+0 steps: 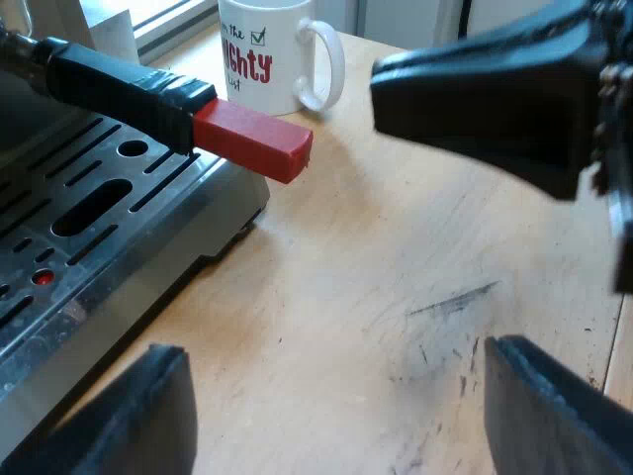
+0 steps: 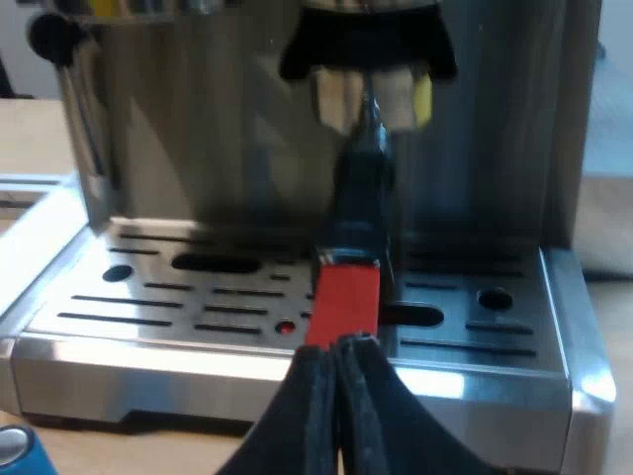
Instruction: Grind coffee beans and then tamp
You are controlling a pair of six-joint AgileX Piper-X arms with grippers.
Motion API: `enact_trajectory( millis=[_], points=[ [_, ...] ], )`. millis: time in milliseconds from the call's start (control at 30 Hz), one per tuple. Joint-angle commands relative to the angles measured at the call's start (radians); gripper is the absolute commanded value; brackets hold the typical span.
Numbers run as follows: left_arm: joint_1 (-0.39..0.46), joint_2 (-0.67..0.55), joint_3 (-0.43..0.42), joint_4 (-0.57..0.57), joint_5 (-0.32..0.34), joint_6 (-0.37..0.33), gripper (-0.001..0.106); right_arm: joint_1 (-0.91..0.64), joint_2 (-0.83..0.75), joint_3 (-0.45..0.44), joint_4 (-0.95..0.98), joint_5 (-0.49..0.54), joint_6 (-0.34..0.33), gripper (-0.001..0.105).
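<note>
Holder is locked into the machine for grinding. My right gripper, pinched closed, sits by its red end. My left gripper hangs wide.

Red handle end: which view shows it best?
The left wrist view: the red end shows whole, from the side, jutting past the tray. The right wrist view sees it head-on, foreshortened, its near edge covered by the right end effector.
</note>
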Motion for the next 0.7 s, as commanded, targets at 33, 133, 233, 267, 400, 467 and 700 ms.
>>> enact_trajectory(
  millis=[33,133,233,267,400,467,700],
  points=[
    [-0.004,-0.001,0.000,-0.020,0.012,0.001,0.063,0.012,-0.043,-0.009,0.000,0.011,-0.105,0.000],
    [-0.004,-0.001,0.000,-0.020,0.012,0.001,0.063,0.017,-0.060,-0.009,0.000,0.000,-0.123,0.004],
    [-0.004,-0.001,0.000,-0.020,0.012,0.001,0.063,0.022,-0.084,-0.009,0.000,-0.013,-0.123,0.026],
    [-0.004,-0.001,0.000,-0.020,0.012,0.001,0.063,0.022,-0.085,-0.009,0.000,-0.020,-0.123,0.029],
    [-0.004,-0.001,0.000,-0.020,0.012,0.001,0.063,0.022,-0.094,-0.009,-0.003,-0.035,-0.123,0.054],
    [-0.004,-0.001,0.000,-0.020,0.012,0.001,0.063,0.022,-0.094,-0.012,-0.003,-0.050,-0.123,0.054],
    [-0.004,-0.001,0.000,-0.020,0.012,0.001,0.063,0.020,-0.094,-0.023,-0.024,-0.105,-0.123,0.054]
  ],
)
